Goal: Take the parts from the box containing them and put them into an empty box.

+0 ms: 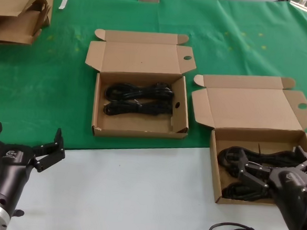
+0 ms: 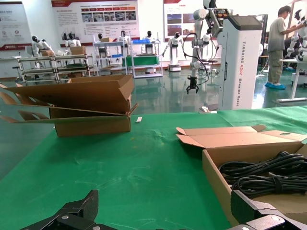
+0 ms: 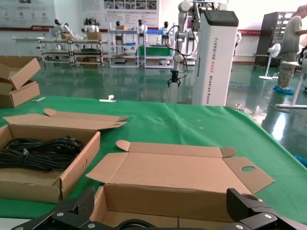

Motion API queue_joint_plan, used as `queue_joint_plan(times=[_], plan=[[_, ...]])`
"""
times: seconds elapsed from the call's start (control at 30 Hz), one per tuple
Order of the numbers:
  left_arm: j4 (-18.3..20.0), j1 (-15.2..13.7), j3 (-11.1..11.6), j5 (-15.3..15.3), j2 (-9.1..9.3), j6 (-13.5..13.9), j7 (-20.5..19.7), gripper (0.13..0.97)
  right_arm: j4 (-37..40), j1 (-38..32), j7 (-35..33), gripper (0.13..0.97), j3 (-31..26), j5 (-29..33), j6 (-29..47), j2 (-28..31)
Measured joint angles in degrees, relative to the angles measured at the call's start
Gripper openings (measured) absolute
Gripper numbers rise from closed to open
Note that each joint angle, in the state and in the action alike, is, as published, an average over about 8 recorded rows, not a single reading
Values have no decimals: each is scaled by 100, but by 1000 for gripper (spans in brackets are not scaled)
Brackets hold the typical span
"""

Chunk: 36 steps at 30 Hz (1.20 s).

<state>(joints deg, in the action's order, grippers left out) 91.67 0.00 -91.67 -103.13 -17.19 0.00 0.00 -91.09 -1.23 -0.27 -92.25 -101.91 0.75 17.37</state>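
Right gripper fingers spread (apparently over cables); left gripper idle.

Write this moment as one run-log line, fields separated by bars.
right gripper: open, over black coiled cable bundles in right brown cardboard box | left gripper: open, idle near-left | middle cardboard box: two bundles

Two open brown cardboard boxes on a green-covered table. The middle box holds two black coiled cable bundles. The box at the right edge holds more cables.
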Motion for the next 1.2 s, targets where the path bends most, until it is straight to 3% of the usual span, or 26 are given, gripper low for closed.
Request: queue_joint_plan(times=[1.2], plan=[[0, 0, 0, 0, 0, 0, 0, 966, 0, 0, 0, 966, 0, 0, 0, 0]])
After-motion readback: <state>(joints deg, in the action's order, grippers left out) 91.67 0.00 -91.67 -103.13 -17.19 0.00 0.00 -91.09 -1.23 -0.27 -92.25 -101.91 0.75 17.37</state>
